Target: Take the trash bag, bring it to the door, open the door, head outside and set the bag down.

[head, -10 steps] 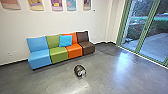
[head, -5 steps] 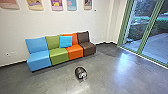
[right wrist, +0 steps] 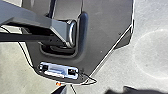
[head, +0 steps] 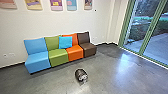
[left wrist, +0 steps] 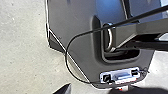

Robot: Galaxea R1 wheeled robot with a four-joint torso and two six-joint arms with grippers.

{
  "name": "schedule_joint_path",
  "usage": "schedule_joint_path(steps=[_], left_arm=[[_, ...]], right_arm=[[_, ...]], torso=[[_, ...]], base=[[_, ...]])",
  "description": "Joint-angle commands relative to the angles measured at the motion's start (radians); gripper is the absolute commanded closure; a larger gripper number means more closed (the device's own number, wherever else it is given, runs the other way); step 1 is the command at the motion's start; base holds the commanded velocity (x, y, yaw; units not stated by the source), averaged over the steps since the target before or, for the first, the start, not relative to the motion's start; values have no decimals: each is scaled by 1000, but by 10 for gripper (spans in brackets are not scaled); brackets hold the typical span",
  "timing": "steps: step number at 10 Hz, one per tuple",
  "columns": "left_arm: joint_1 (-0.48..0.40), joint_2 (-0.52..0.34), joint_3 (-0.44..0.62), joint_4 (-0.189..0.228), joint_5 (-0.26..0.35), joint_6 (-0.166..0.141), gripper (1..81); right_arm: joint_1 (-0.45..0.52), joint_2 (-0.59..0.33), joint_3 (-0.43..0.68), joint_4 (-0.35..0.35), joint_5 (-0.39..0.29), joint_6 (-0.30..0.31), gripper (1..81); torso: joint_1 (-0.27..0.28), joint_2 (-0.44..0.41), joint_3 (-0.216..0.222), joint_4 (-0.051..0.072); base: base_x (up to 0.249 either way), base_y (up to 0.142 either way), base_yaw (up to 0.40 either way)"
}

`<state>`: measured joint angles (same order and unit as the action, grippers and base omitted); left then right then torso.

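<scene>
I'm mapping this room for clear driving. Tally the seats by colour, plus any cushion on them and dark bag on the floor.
Light blue seat: 1
Green seat: 1
Orange seat: 1
Brown seat: 1
Bright blue cushion: 1
Dark bag: 1
Total: 6

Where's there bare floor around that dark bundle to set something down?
Bare floor runs between the dark bundle and the green-framed glass. Another patch lies between the bundle and the light blue seat. It's crowded along the wall: four seats side by side, with a blue cushion against the green and orange backrests.
</scene>
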<state>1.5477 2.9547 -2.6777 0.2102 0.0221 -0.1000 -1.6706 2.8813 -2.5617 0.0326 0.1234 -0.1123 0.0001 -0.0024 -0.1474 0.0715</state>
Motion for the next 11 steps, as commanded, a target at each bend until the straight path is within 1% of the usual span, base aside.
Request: schedule_joint_path(steps=[1, 11], left_arm=[[-19, -6, 1, 9, 64, 9, 10], [-20, -5, 1, 2, 55, 8, 10]], right_arm=[[13, -14, 2, -8, -65, -3, 10], [8, -11, 2, 0, -64, -1, 10]], torso=[[0, 0, 0, 0], [0, 0, 0, 0]], base=[[155, 0, 0], [156, 0, 0]])
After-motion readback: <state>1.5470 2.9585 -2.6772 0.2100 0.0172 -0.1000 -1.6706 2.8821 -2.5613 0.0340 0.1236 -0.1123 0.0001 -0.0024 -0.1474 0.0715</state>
